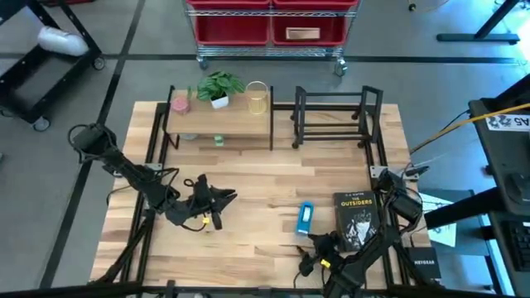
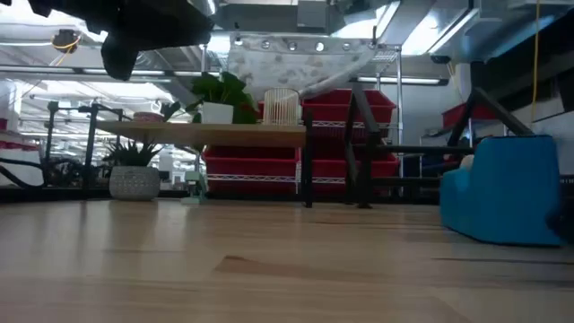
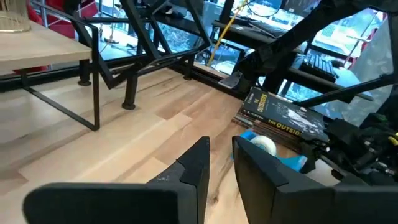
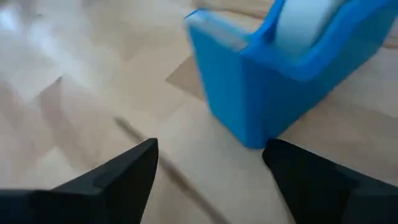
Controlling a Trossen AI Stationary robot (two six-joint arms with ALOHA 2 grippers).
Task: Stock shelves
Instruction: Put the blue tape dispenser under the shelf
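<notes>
A light plank table (image 1: 257,178) carries a wood shelf (image 1: 219,124), black rack (image 1: 335,116), book (image 1: 356,219) and blue tape dispenser (image 1: 305,218), which the right hand (image 1: 319,244) nears spread wide, the left hand (image 1: 228,197) narrow.

One camera is looking straight down on my bench (image 1: 248,178); another is peering level across it, both sharing the blue tape dispenser (image 2: 502,188).

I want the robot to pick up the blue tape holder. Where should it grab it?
Probably across the tape dispenser's two flat long sides, coming straight down from above. It is narrow and stands upright on the table. The right gripper is open close beside it.
</notes>
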